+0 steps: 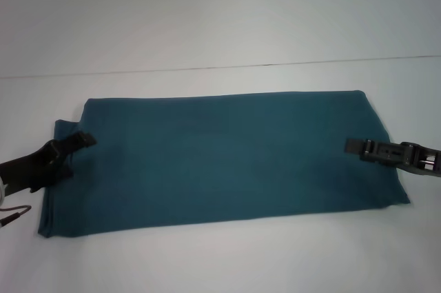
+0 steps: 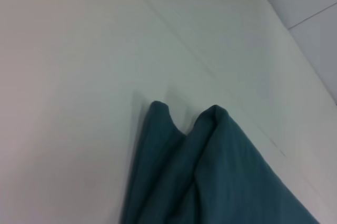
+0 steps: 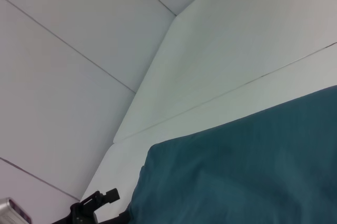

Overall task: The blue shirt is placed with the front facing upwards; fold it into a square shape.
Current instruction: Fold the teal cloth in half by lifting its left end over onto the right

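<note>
The blue shirt (image 1: pixel 227 158) lies on the white table, folded into one long band running left to right. Only plain teal cloth shows; print and collar are hidden. My left gripper (image 1: pixel 81 142) is at the band's left end, its tip over the cloth edge. My right gripper (image 1: pixel 353 146) is at the right end, its tip reaching in over the cloth. The left wrist view shows two bunched cloth corners (image 2: pixel 210 166) on the table. The right wrist view shows the shirt's surface (image 3: pixel 242 171) and, far off, the left gripper (image 3: pixel 97 203).
The white table (image 1: pixel 220 258) runs around the shirt, with a seam line (image 1: pixel 220 67) behind it. A grey cable (image 1: pixel 14 211) hangs by the left arm at the front left.
</note>
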Available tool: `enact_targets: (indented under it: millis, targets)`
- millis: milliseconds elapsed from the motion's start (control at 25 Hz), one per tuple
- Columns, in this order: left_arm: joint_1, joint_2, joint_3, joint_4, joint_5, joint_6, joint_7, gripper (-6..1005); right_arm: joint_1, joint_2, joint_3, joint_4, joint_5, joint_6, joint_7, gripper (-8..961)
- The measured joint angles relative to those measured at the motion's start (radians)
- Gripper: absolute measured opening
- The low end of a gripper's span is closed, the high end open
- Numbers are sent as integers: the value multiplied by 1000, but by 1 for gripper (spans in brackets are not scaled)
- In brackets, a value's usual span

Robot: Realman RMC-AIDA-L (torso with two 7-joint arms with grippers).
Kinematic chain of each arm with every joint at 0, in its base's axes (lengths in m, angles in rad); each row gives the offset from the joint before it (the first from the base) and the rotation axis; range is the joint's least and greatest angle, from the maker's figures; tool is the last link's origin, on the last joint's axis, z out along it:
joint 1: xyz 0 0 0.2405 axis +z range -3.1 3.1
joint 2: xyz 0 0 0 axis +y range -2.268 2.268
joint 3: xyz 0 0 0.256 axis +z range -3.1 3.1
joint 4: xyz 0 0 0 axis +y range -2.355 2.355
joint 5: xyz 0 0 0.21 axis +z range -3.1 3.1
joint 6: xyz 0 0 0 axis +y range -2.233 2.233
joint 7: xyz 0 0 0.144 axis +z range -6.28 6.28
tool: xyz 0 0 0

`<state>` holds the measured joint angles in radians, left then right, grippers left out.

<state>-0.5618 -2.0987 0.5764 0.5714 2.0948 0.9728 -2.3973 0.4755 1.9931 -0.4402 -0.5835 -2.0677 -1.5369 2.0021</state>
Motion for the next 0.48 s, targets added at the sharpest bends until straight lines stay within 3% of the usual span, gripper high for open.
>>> enact_targets:
  millis: [480]
  targets:
    - [29, 5, -10, 91, -3, 38, -27, 949, -1, -3, 3, 2, 0, 0, 13, 946]
